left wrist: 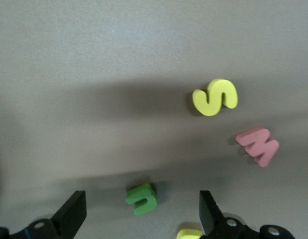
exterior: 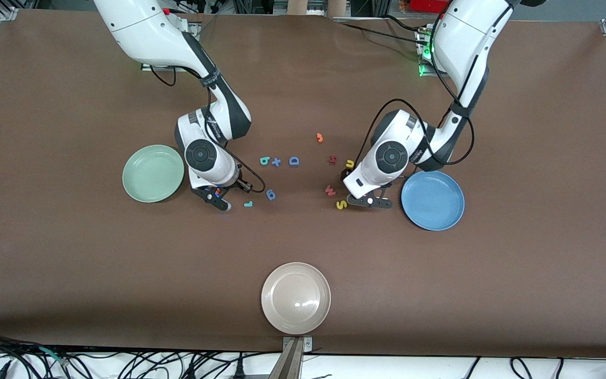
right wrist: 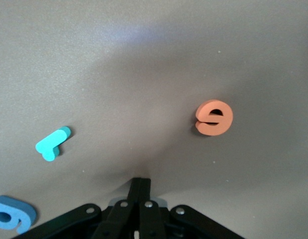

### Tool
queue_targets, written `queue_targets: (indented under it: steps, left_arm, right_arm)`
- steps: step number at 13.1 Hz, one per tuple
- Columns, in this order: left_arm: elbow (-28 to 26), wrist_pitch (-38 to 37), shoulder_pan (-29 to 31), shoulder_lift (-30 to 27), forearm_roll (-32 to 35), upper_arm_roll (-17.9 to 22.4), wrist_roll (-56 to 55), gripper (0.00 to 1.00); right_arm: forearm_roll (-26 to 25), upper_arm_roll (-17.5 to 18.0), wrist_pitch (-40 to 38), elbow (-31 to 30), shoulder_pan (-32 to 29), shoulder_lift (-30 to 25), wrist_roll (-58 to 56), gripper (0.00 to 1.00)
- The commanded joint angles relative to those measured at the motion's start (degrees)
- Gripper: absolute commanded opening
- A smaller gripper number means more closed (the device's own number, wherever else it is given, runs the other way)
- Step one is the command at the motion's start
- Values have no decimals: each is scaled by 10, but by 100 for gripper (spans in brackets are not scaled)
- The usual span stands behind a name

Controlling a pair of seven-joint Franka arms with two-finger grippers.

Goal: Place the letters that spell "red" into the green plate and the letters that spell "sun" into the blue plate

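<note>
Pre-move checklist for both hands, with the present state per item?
1. Left hand open: ok.
2. Green n between the left hand's fingers: ok.
3. Right hand holding a "red" letter: not ok. It is shut on nothing.
4. Orange e and teal r on the table, apart from the right hand: ok.
5. Yellow s lying free, not touching the red W: ok.
6. Green plate and blue plate unobstructed: ok.
</note>
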Motion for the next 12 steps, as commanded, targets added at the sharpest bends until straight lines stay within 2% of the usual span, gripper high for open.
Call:
queue_targets:
  steps: [1,2,6,10,12]
  left_arm:
    - [-52,56,1,-22,16,-2,-11,98]
    - [-53,58,1,-22,16,-2,-14,96]
    - [-53,58,-1,-22,14,-3,-24,72]
    - [-53,57,-2,-22,14,-3,-24,67]
    - [-53,57,-2,-22,14,-3,-24,53]
  right_arm:
    - [6,0,8,-9,6,6,7,0]
    - [6,0,8,-9,6,6,7,0]
    - [6,0,1,-10,6,1,6,0]
    - [3,-15,-49,-9,5,-27,-4,0]
    - [3,-27,-85,-9,5,-47,-23,0]
